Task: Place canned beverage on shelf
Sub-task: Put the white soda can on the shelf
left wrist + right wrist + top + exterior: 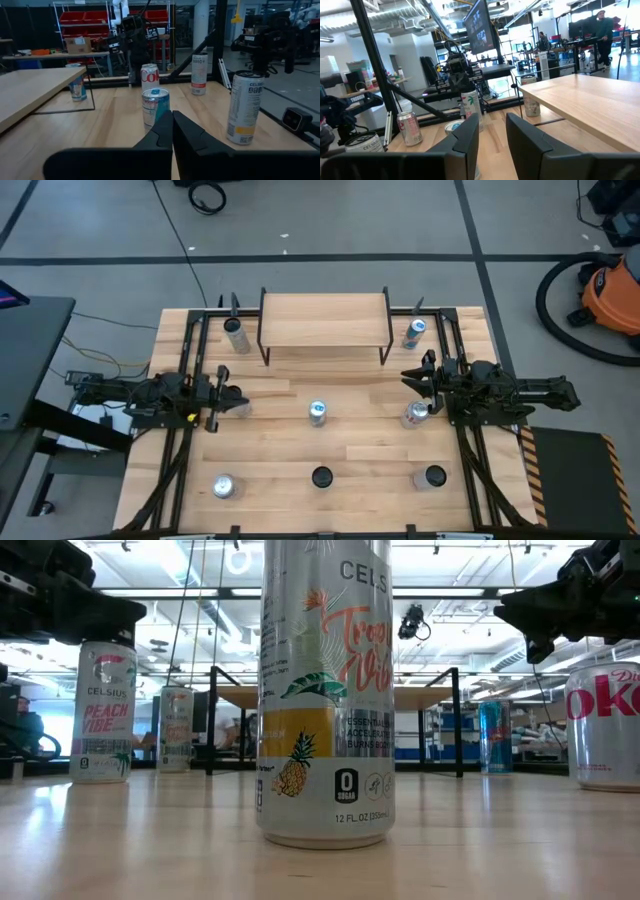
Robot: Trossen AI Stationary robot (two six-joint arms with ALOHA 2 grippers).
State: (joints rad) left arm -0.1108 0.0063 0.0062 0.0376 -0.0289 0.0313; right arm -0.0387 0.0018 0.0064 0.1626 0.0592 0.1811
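Wooden table (350,450), scattered cans, shelf (324,319) bare, left jaws closed, right jaws parted

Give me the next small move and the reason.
Probably shift the right gripper, open, toward the Coke can just beside it and lower around it: that is the nearest can, and the shelf holds none yet. The left gripper waits, shut.

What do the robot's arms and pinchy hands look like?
Both arms are dark, almost black, and built from chunky jointed pieces. The left gripper and the right gripper each end in two flat, wedge-shaped black fingers. A small yellow mark shows on the left arm.
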